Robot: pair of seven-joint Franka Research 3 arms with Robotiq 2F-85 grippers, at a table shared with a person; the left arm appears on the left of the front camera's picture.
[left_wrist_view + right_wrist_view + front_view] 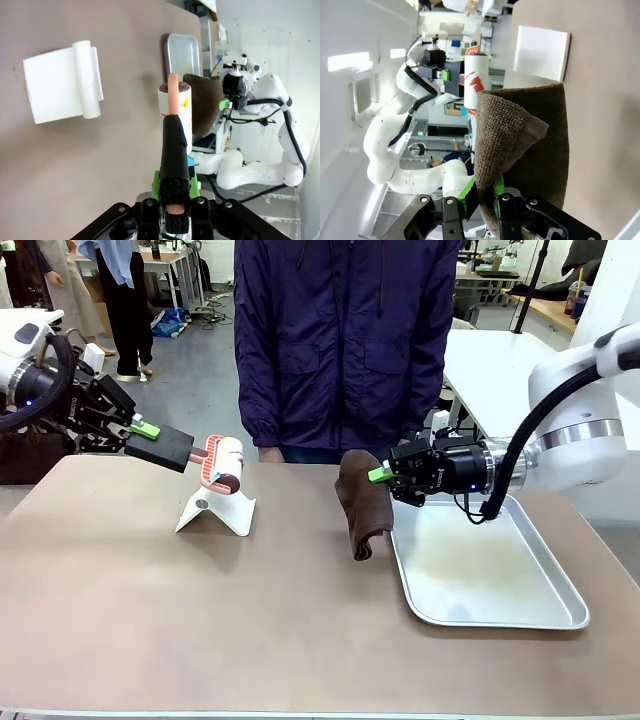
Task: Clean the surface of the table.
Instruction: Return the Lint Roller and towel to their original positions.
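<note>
While a person in a dark purple jacket (345,340) stands at the far side, left claw (150,430) clamped on black-handled lint roller (215,465) above white folded stand (215,512), right claw (380,474) pinching brown knitted cloth (364,505) hanging beside shiny metal tray (500,605), wide matte tan tabletop (200,620) beneath.

Probably lab: white worktables (500,360) behind (cluttered).

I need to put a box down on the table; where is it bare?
The table is bare along its whole near edge and at its left end, in front of the white stand. The far middle is crowded: lint roller, hanging brown cloth, metal tray on the right.
</note>
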